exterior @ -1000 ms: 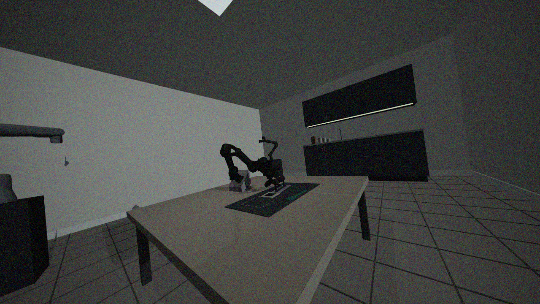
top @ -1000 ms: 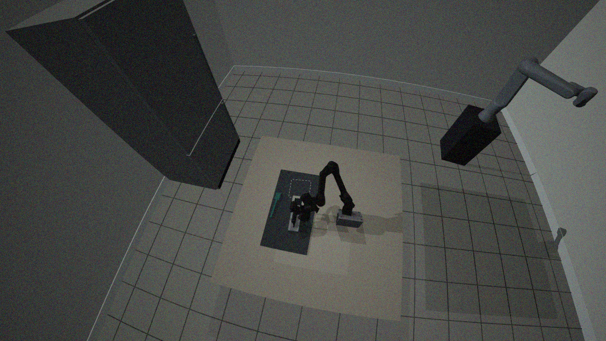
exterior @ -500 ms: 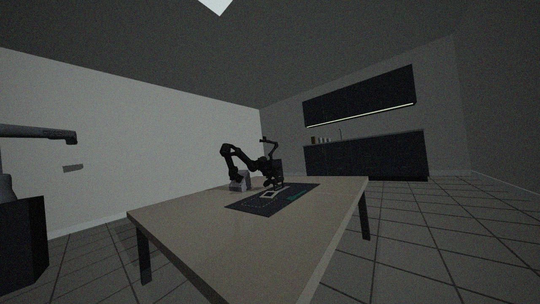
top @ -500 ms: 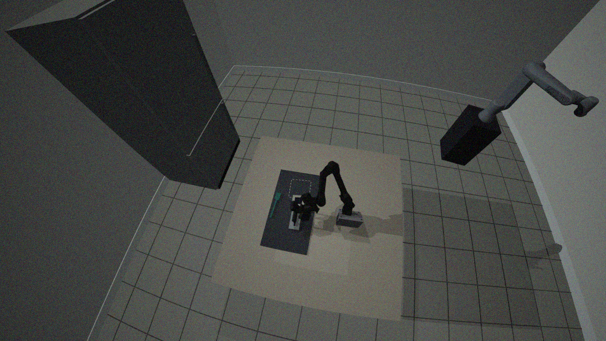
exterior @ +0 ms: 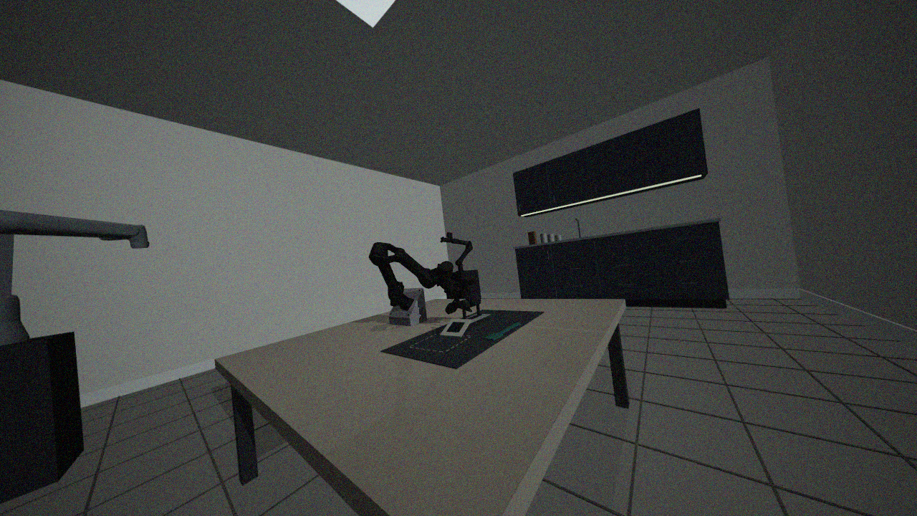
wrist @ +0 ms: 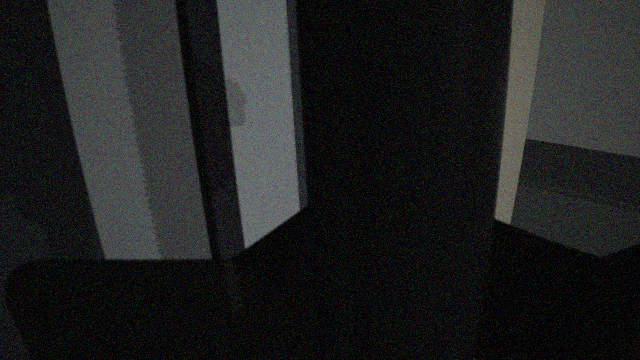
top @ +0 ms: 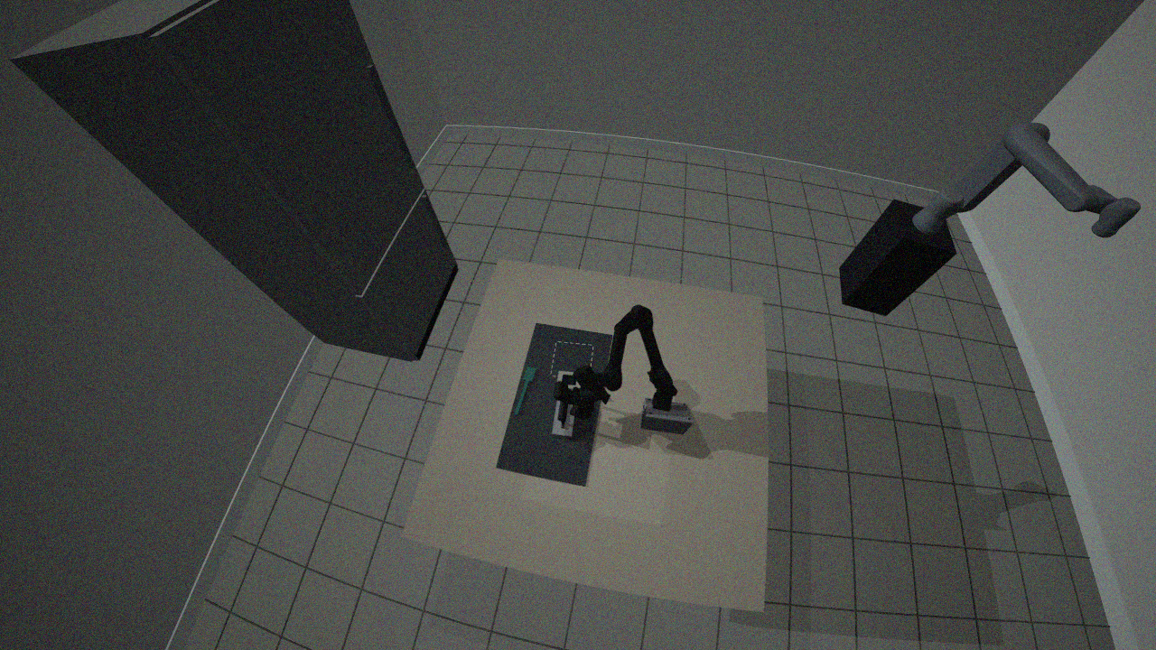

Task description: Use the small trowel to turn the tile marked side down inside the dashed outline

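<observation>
While the flat white square tile is tilted on the dark rectangular mat, its edge by my gripper raised, with its dark-marked face upward, it is sitting just beside the dashed white outline, not inside it. From the top view the tile is showing only as a pale sliver between the outline and me. My gripper is hanging low over the mat right behind the tile, and my fingers are clamping hard on something between them. It looks to be the small pale trowel, whose long light strip is running along the mat under me. The grip point itself is too dark to make out. A slim teal tool is lying apart on the mat's far side. The mat is resting on the beige table.
</observation>
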